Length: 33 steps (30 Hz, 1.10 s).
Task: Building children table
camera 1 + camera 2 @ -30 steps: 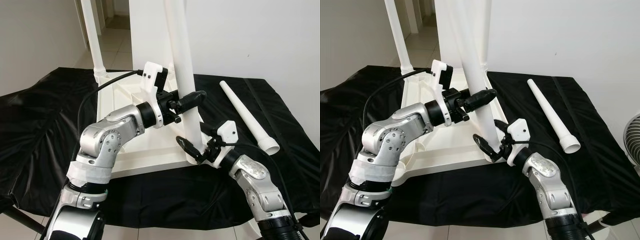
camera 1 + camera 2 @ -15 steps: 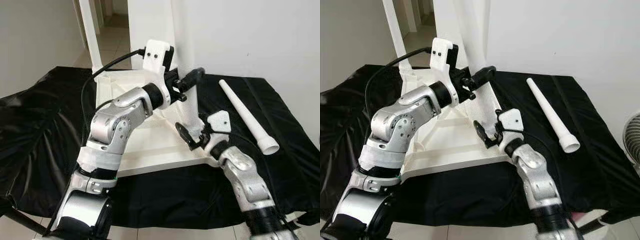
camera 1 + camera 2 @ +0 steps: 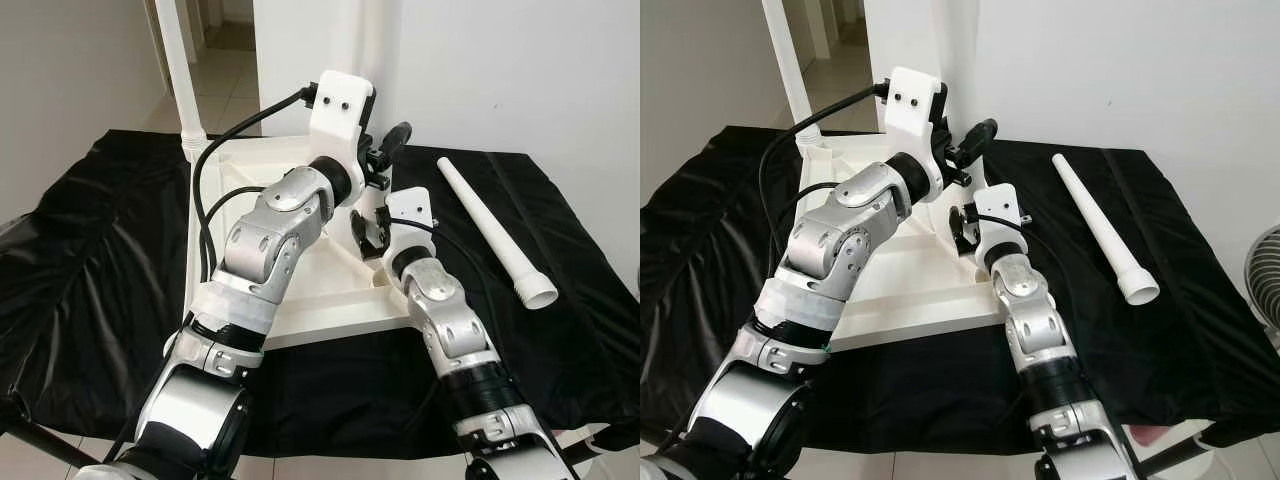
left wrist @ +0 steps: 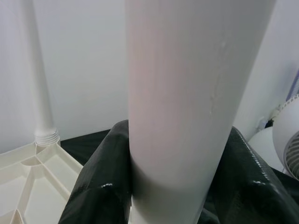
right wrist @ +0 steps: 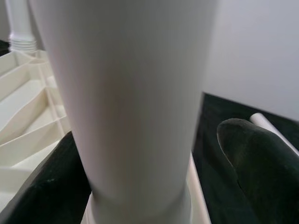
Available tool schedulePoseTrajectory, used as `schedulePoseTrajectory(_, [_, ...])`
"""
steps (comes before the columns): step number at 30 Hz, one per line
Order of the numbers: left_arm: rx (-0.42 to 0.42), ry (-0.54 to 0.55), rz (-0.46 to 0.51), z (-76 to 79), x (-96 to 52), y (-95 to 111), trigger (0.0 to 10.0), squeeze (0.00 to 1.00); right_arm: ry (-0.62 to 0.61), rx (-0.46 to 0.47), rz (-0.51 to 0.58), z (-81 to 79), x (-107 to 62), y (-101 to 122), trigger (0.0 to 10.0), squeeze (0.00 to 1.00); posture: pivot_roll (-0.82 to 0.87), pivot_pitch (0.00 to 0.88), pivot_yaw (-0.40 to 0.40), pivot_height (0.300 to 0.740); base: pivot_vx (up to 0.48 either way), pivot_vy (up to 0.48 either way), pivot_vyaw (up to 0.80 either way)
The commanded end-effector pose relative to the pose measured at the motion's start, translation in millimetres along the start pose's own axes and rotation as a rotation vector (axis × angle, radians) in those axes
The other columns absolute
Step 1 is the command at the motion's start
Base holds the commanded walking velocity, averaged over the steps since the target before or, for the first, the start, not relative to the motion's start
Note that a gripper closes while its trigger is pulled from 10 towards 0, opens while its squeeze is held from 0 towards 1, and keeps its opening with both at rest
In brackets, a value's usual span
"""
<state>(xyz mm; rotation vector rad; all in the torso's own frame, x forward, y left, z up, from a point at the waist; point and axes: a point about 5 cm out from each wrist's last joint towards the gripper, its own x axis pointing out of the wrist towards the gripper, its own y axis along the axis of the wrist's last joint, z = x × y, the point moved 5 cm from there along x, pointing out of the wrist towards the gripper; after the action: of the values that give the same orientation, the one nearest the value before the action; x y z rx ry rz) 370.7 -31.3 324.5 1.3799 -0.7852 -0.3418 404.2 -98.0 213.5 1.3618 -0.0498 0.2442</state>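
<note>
An upturned white table top (image 3: 300, 300) lies on black cloth, ribs facing up. One white leg (image 4: 177, 93) stands in a corner socket. My left gripper (image 3: 385, 155) is shut on that leg well above the top, and both black fingers (image 4: 100, 186) press its sides. My right gripper (image 3: 365, 230) sits lower, near the leg's base (image 5: 131, 93). It is open, with one finger against the leg and the other finger (image 5: 261, 158) standing clear of it. Another leg (image 3: 178, 70) stands at the far left corner. A loose tapered leg (image 3: 495, 230) lies on the cloth to the right.
Black cloth (image 3: 90, 260) covers the work surface on all sides of the table top. A white wall (image 3: 500, 70) rises directly behind. A tiled doorway (image 3: 225, 60) opens at the back left. Part of a fan (image 3: 1270, 270) shows at the right edge.
Both arms have reached farther away from me. The whole view has barely shifted.
</note>
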Motion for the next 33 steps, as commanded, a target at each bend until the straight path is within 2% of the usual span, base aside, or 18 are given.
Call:
schedulePoseTrajectory(1, [0.008, 0.087, 0.01, -4.3, 2.9, 0, 10.0, 0.0, -0.042, -0.023, 0.03, -0.3, 5.6, 7, 10.0, 0.0, -0.04, 0.009, -0.019, 0.74, 0.0, 0.0, 0.0])
schedulePoseTrajectory(12, [0.019, 0.088, 0.016, 1.4, 6.4, -1, 10.0, 0.0, -0.089, -0.049, 0.063, -5.4, 6.5, 12, 10.0, 0.0, -0.03, 0.004, -0.021, 0.74, 0.0, 0.0, 0.0])
schedulePoseTrajectory(14, [0.021, 0.091, 0.018, 1.5, 7.0, -1, 10.0, 0.0, -0.091, -0.054, 0.063, -6.8, 6.6, 11, 9.6, 0.0, -0.03, 0.005, -0.02, 0.74, 0.0, 0.0, 0.0])
schedulePoseTrajectory(15, [0.023, 0.092, 0.019, 1.7, 7.6, -1, 10.0, 0.0, -0.087, -0.055, 0.066, -8.4, 6.1, 10, 8.7, 0.0, -0.03, 0.005, -0.019, 0.74, 0.0, 0.0, 0.0])
schedulePoseTrajectory(16, [0.025, 0.092, 0.02, 2.0, 8.1, 0, 10.0, 0.0, -0.09, -0.053, 0.064, -8.8, 5.6, 10, 4.5, 0.0, -0.03, 0.005, -0.019, 0.74, 0.0, 0.0, 0.0])
schedulePoseTrajectory(18, [0.026, 0.092, 0.021, 2.2, 8.5, 0, 10.0, 0.0, -0.091, -0.051, 0.063, -9.1, 5.2, 9, 4.4, 0.0, -0.03, 0.005, -0.019, 0.74, 0.0, 0.0, 0.0])
schedulePoseTrajectory(23, [0.027, 0.092, 0.024, 2.3, 9.0, 1, 10.0, 0.0, -0.092, -0.054, 0.061, -9.8, 4.4, 7, 4.9, 0.0, -0.03, 0.006, -0.019, 0.74, 0.0, 0.0, 0.0])
schedulePoseTrajectory(26, [0.027, 0.091, 0.026, 2.4, 9.3, 2, 10.0, 0.0, -0.092, -0.061, 0.062, -10.4, 4.2, 6, 4.4, 0.0, -0.03, 0.006, -0.019, 0.74, 0.0, 0.0, 0.0])
schedulePoseTrajectory(30, [0.027, 0.09, 0.027, 2.6, 9.8, 3, 10.0, 0.0, -0.1, -0.059, 0.061, -10.0, 4.5, 6, 4.7, 0.0, -0.02, 0.018, -0.02, 0.74, 0.0, 0.0, 0.0])
schedulePoseTrajectory(31, [0.029, 0.089, 0.028, 2.6, 10.1, 3, 10.0, 0.0, -0.104, -0.06, 0.06, -9.8, 4.6, 6, 4.4, 0.0, -0.02, 0.018, -0.02, 0.74, 0.0, 0.0, 0.0])
schedulePoseTrajectory(33, [0.03, 0.089, 0.029, 2.5, 10.2, 3, 10.0, 0.0, -0.107, -0.062, 0.059, -9.7, 4.7, 6, 4.4, 0.0, -0.02, 0.018, -0.02, 0.74, 0.0, 0.0, 0.0])
